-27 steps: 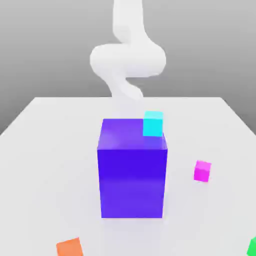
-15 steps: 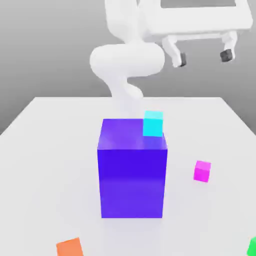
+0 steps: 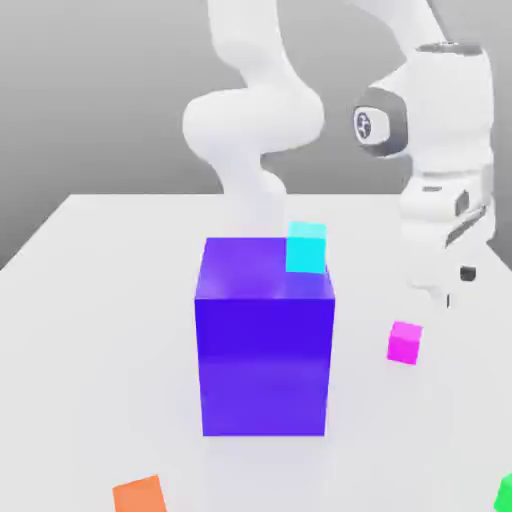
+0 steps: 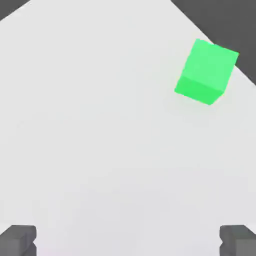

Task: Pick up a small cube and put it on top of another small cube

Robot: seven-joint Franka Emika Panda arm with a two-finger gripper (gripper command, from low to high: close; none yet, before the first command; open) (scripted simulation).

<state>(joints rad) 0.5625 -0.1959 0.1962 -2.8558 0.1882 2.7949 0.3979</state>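
Observation:
The small cube (image 3: 405,342), plain magenta-pink, rests on the white table (image 3: 100,300) at the exterior view's right of the big blue-purple block (image 3: 265,340). My gripper (image 3: 455,285) points down, hanging a little above the magenta cube and slightly to its right, apart from it. In the hand view the gripper (image 4: 127,242) is open, its two dark fingertips (image 4: 17,240) standing far apart with bare table between them. A cyan cube (image 3: 306,248) shows at the block's far right top corner. A green cube (image 4: 206,72) lies near the table's edge.
An orange cube (image 3: 139,495) sits at the front left of the exterior view and the green cube (image 3: 505,492) at the front right corner. The tall block stands mid-table, with the white arm (image 3: 250,120) rising behind it.
The hand has come down from high up at the exterior view's top right and turned to point downward beside the magenta cube. No cube has moved.

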